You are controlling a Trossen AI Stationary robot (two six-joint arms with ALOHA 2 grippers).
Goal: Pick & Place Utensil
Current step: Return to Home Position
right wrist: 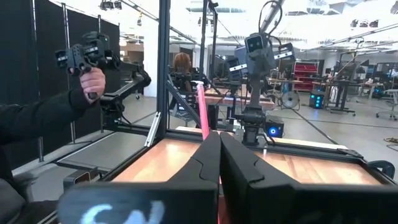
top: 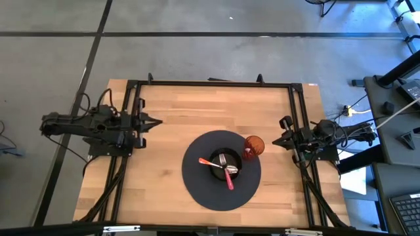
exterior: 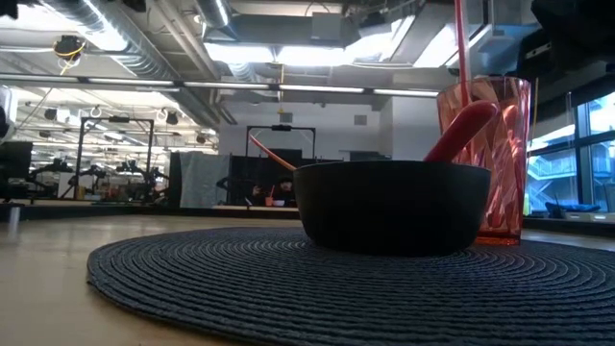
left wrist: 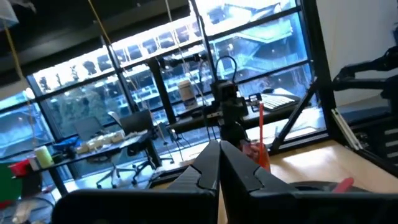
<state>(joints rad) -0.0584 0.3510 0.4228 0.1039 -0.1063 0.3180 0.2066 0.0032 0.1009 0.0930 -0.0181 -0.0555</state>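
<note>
A black bowl [top: 224, 166] sits in the middle of a round dark woven placemat [top: 197, 187]. In it lie a silver fork [top: 222, 158], its red handle [top: 230, 181] leaning over the near rim, and a spoon with a thin orange handle [top: 204, 160]. In the low view the bowl [exterior: 392, 204] shows the red handle [exterior: 463, 129] and the orange handle [exterior: 273, 154] sticking up. A red tumbler [top: 254, 145] with a red straw [exterior: 459, 43] stands at the mat's right edge. My left gripper [top: 155, 122] is shut at the table's left side, and my right gripper [top: 278, 138] is shut just right of the tumbler.
A black frame rail [top: 216, 83] borders the table. Bare wood [top: 170, 105] lies between the mat and the far and left edges. In the right wrist view a person's hand [right wrist: 93, 81] holds a handheld device beyond the table's left side.
</note>
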